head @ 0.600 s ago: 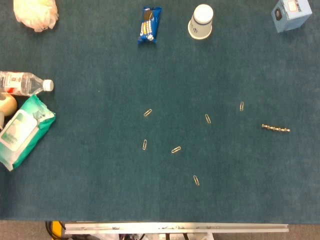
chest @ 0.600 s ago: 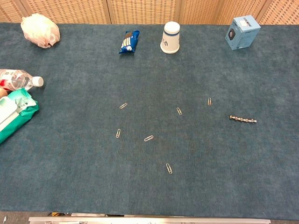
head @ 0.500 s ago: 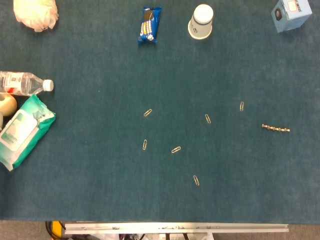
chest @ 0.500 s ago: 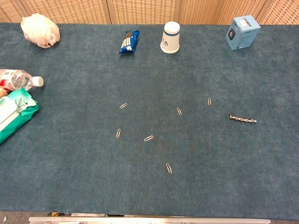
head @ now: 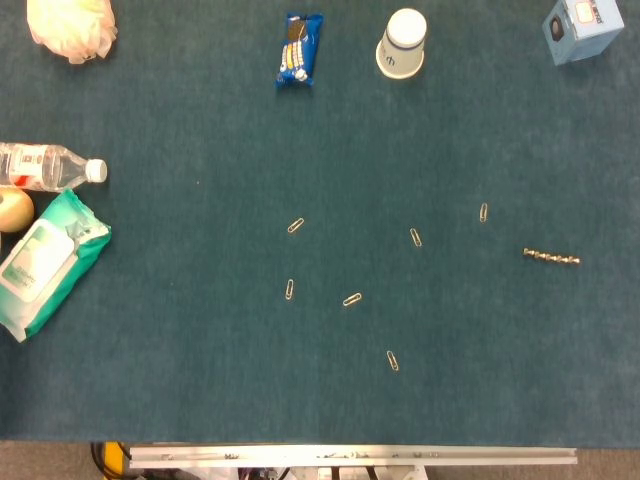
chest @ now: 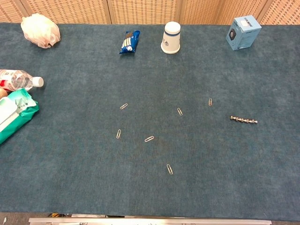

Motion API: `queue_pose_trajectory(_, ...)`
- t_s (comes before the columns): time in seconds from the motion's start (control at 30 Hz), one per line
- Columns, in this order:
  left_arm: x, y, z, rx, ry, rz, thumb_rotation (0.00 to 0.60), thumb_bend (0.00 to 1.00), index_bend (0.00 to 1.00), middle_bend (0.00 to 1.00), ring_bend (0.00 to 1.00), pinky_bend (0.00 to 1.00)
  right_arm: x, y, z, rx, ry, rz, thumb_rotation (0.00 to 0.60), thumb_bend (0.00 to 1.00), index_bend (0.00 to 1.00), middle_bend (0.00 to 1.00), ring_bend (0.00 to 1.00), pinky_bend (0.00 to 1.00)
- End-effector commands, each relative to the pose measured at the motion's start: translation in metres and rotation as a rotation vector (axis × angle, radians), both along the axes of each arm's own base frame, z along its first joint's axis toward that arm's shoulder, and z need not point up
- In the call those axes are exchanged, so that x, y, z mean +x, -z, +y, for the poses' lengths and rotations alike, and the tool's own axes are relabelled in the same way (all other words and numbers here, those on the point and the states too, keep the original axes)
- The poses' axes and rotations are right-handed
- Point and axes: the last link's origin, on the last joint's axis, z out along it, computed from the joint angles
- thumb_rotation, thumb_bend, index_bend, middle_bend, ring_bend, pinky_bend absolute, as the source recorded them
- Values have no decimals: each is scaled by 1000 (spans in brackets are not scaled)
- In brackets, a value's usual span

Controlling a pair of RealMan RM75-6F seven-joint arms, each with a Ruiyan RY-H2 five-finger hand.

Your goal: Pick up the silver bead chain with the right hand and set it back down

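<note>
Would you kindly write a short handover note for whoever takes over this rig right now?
Hands: neither the left nor the right shows in either view.
Silver bead chain: lies flat, stretched out, on the teal table at its right side, apart from the nearest paper clip.
Done: no sign of a lift.
Left: bring the right hand in, pick the chain up, set it back down.

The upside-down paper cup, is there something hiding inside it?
The paper cup stands mouth down on the blue cloth, so its inside is covered. Whether anything is under it cannot be seen. Nothing sits on top of it.
</note>
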Motion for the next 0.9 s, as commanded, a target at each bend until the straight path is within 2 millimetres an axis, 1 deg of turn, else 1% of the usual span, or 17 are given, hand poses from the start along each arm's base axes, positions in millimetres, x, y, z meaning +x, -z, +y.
queue_pose_trajectory(0.03, -1, 0, -1, 1, -2, -1, 600, 447, 367, 379, 305, 441, 1, 6, -4, 15, -19, 4, 600, 0, 217, 327, 284, 513)
queue_pose_trajectory(0.1, -2, -1, -1, 6, -9, -3, 600, 447, 367, 379, 305, 441, 2, 10, -9, 22, -29, 9, 600, 0, 233, 303, 257, 491)
queue_pose_trajectory(0.33, -2, 0, 0, 1, -8, -4, 600, 447, 367, 379, 305, 441, 3, 24, -21, 26, -73, 6, 600, 0, 356, 217, 148, 343)
queue_pose_trajectory(0.43, -2, 0, 1, 0, -9, -3, 600, 447, 367, 379, 305, 441, 3, 30, -24, 28, -92, 2, 600, 0, 390, 194, 115, 308)
queue_pose_trajectory(0.53, -2, 0, 1, 1, -11, -5, 600, 447, 367, 379, 305, 441, 3, 37, -29, 40, -105, -9, 600, 0, 403, 173, 92, 296)
queue_pose_trajectory(0.67, -2, -2, 0, 5, -11, -12, 600, 447, 367, 379, 305, 441, 2, 49, -35, 73, -93, -25, 600, 5, 413, 115, 55, 289)
queue_pose_trajectory(0.9, -2, -2, -1, 8, -11, -14, 600, 447, 367, 379, 305, 441, -3, 74, -41, 118, -40, -81, 600, 75, 431, 85, 38, 278)
